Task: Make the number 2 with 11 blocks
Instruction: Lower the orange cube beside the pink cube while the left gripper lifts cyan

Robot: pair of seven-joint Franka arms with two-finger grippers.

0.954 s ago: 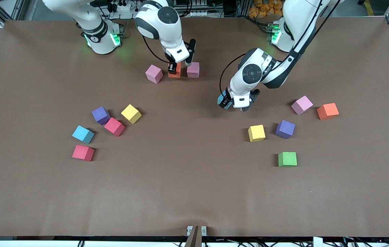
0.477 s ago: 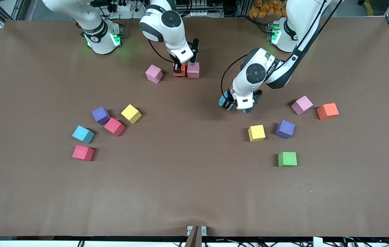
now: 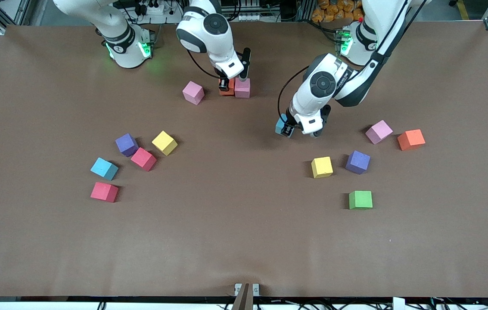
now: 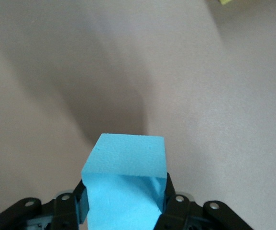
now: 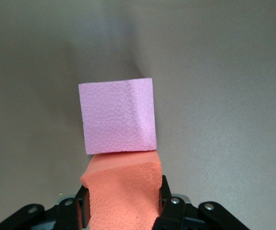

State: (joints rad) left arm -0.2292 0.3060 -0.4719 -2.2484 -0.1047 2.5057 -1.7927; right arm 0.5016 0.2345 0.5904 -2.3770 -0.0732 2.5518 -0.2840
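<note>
Right gripper (image 3: 229, 82): clamped on orange block (image 5: 122, 189), now pushed against pink block (image 3: 242, 87) | Left gripper (image 3: 287, 129): closing on light-blue block (image 4: 126, 184) | Row starting.

Right gripper clamped, left closing, both low

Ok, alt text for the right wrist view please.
The right gripper holds an orange block pressed against a pink block resting on the brown table. Nothing else shows in this view.
</note>
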